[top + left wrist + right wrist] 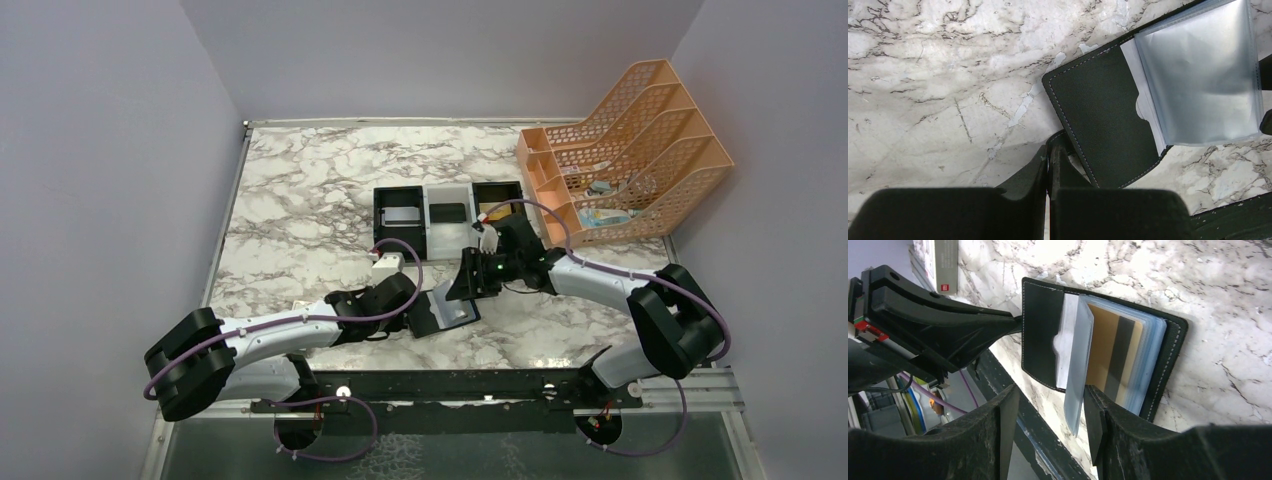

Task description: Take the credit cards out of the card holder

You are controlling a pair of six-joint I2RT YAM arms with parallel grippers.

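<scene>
The black card holder (447,312) lies open on the marble near the front edge. My left gripper (1049,160) is shut on its small side tab (1060,137); the holder's black cover (1103,115) and a bluish-grey sleeve (1198,70) lie just beyond it. My right gripper (1050,415) is open over the holder (1040,335). One clear sleeve page (1078,370) stands up between its fingers, against the right one. A gold-tan credit card with a dark stripe (1113,352) sits in the sleeve behind. A silver-grey card (401,214) lies in the tray's left compartment.
A black-white-black three-compartment tray (428,232) stands behind the holder. An orange file rack (630,150) fills the back right corner. A white box with a red mark (943,260) shows at the top left of the right wrist view. The black front rail (450,385) runs close below the holder.
</scene>
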